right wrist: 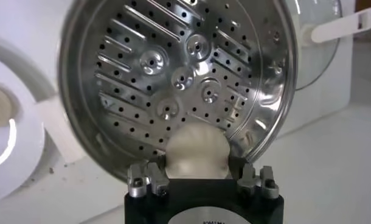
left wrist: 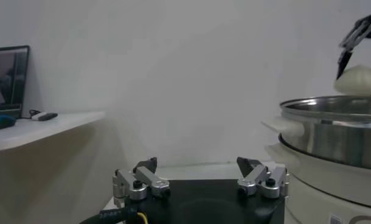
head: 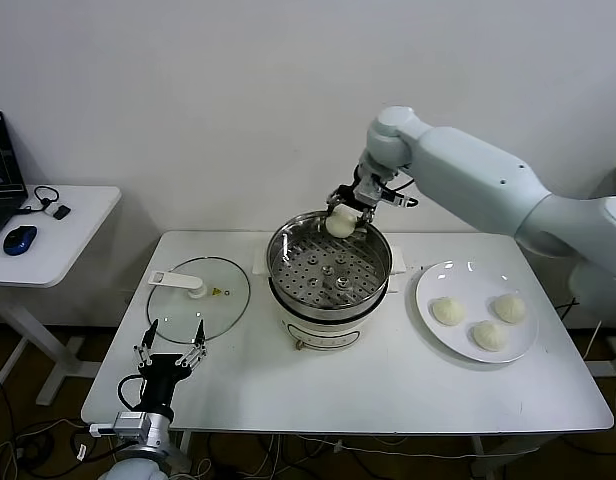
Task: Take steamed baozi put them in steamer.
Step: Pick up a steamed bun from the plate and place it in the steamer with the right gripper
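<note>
My right gripper (head: 344, 216) is shut on one steamed baozi (head: 340, 224), holding it just above the far rim of the steamer (head: 288, 238). The right wrist view shows that creamy bun (right wrist: 196, 151) squeezed between the fingers, with the steamer's perforated floor (right wrist: 173, 73) bare below it. Three more baozi (head: 449, 311) (head: 508, 307) (head: 489, 336) lie on the white plate (head: 435, 280) to the steamer's right. The left gripper (head: 171, 347) stands open near the table's front left corner, with nothing between its fingers. From the left wrist view, the held bun (left wrist: 357, 80) hangs over the steel rim (left wrist: 331, 108).
A flat glass lid (head: 223, 306) with a white handle lies left of the steamer. A side desk (head: 58, 240) at far left carries a mouse and a laptop. The steamer sits on a white pot base (head: 328, 325).
</note>
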{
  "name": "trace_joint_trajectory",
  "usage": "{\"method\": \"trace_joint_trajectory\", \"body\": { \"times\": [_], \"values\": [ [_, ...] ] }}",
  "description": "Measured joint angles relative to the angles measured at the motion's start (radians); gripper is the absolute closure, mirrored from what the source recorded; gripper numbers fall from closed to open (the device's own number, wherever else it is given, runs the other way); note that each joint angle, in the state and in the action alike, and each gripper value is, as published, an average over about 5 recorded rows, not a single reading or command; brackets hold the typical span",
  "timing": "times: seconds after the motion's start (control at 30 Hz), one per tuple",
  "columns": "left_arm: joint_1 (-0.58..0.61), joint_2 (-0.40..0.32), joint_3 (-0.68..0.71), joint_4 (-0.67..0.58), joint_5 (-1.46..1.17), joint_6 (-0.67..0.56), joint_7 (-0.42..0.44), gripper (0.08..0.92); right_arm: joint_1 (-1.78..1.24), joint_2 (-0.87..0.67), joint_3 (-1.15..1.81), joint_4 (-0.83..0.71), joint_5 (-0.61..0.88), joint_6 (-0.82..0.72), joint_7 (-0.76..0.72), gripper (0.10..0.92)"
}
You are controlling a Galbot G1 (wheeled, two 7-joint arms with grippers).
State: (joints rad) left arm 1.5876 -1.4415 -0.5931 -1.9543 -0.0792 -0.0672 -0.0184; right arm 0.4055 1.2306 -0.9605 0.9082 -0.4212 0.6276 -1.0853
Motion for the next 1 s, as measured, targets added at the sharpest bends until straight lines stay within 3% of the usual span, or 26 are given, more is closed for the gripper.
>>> {"method": "trace_joint_trajectory", "body": {
  "times": [0.83, 1.0],
  "values": [
    [-0.006, -0.001, 0.002, 0.005, 0.001, 0.003, -0.001, 0.177, -0.103, 0.116, 0.078, -0.146, -0.145, 0.046, 0.016, 0.342],
    [-0.006, 0.0, 0.002, 0.005, 0.001, 0.003, -0.001, 0.177, -0.113, 0.119, 0.086, -0.15, -0.161, 0.055, 0.021, 0.274]
  ]
}}
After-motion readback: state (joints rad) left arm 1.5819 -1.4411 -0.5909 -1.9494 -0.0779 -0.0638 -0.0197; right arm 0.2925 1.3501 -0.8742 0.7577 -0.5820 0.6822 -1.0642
